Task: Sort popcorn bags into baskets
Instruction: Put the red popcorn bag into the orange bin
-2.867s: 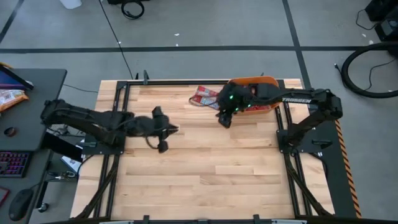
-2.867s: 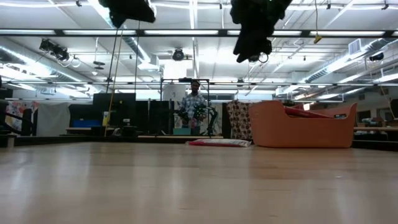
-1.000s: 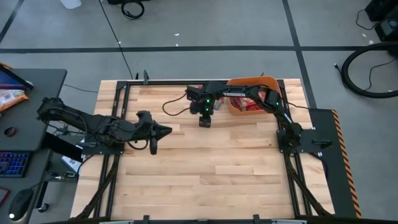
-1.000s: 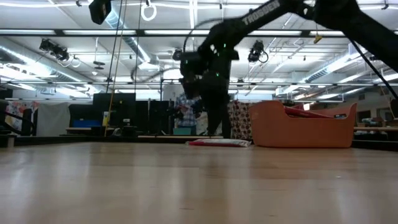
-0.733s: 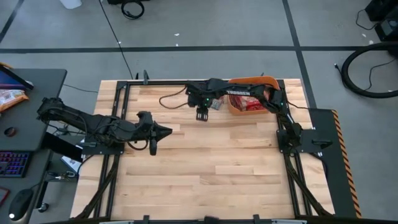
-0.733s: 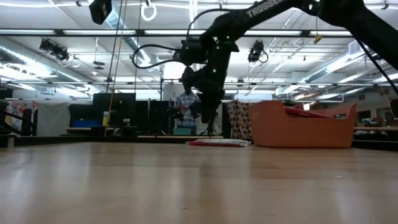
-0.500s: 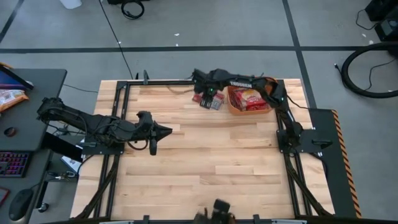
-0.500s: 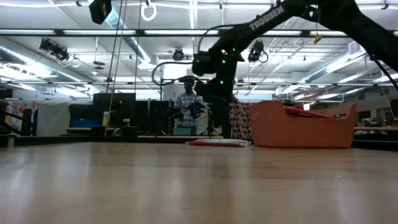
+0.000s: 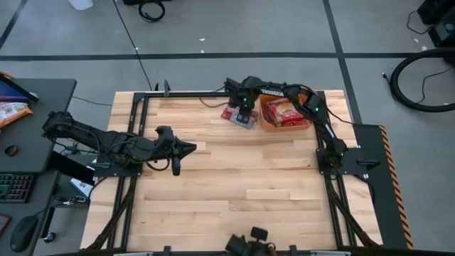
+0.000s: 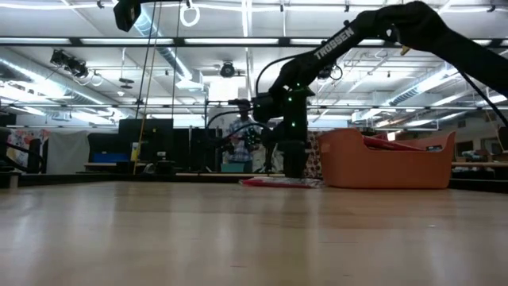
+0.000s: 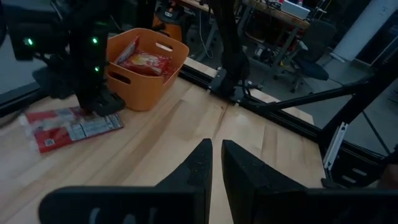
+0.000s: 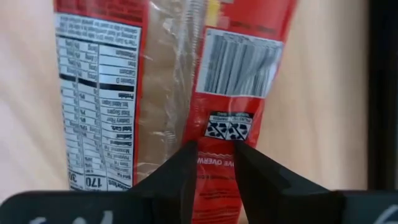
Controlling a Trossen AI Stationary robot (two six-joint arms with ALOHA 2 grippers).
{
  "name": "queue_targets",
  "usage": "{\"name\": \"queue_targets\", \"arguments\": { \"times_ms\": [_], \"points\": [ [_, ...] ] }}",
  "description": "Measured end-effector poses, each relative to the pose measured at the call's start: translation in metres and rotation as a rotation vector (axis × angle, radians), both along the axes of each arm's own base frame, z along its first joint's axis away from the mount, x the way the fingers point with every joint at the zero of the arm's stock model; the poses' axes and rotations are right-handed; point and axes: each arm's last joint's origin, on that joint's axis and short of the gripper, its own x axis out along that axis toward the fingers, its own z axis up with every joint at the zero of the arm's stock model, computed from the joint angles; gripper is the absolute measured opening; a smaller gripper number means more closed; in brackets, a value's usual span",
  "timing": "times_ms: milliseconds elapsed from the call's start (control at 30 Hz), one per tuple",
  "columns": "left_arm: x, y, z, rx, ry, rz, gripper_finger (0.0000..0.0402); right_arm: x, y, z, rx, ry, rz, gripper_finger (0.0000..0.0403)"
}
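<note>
A red popcorn bag lies flat on the table just left of the orange basket (image 9: 264, 117), with its printed back up; the left wrist view shows it too (image 11: 69, 126). More bags (image 9: 285, 112) sit inside the basket. My right gripper (image 9: 244, 111) stands straight over the table bag, lowered to it (image 10: 294, 176). Its fingers are a narrow gap apart over the red film below the barcode (image 12: 214, 149). My left gripper (image 9: 178, 151) waits shut above the table's left half, empty (image 11: 216, 163). My right gripper comes at the bag from above, pointing down. Its fingertips (image 12: 188, 155) stand on either side of a red strip below the barcode (image 12: 219, 160). The bag lies flat on the table. I cannot tell whether the tips touch it.
The basket (image 11: 147, 78) stands at the far right of the table, against the right arm's frame rail (image 9: 321, 128). A dark object (image 9: 249, 245) shows at the near edge. Bare wood fills the middle and near part of the table (image 9: 234, 185).
My right gripper has swung from above the table's far middle toward the far edge and the basket, turned to point straight down, and dropped to the bag beside the basket. The bag has not moved. A dark object has appeared at the near edge.
</note>
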Motion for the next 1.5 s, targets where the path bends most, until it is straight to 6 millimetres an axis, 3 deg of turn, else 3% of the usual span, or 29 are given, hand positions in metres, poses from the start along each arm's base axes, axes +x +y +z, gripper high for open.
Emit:
{"name": "queue_targets", "arguments": {
  "times_ms": [200,333,500,667,800,1000,1300,1500],
  "points": [
    [0.000,0.000,0.000,-0.002,-0.004,0.000,0.0039,0.019,0.045,0.009,0.215,-0.085,0.116,0.0111],
    [0.000,0.000,0.000,-0.002,-0.004,0.000,0.0039,0.030,0.086,0.041,0.462,-0.235,0.230,0.0111],
    [0.000,-0.001,0.001,-0.013,-0.013,-0.020,0.0039,0.035,0.117,0.067,0.292,-0.212,0.296,0.0110],
    [0.000,-0.004,-0.004,-0.040,0.046,-0.137,0.0039,0.035,0.126,0.079,0.249,-0.223,0.219,0.0110],
    [-0.007,-0.008,-0.019,-0.097,0.203,-0.206,0.0039,0.032,0.132,0.081,0.268,-0.187,0.100,0.0110],
    [-0.010,-0.024,-0.044,-0.100,0.354,-0.308,0.0039,0.021,0.138,0.100,0.207,-0.155,0.009,0.0110],
    [0.017,-0.030,-0.080,0.055,0.485,-0.196,0.0046,-0.014,0.149,0.163,0.050,-0.236,-0.060,0.0110],
    [0.042,-0.024,-0.110,0.105,0.609,-0.213,0.0103,-0.039,0.155,0.201,-0.003,-0.348,-0.101,0.0110]
  ]
}}
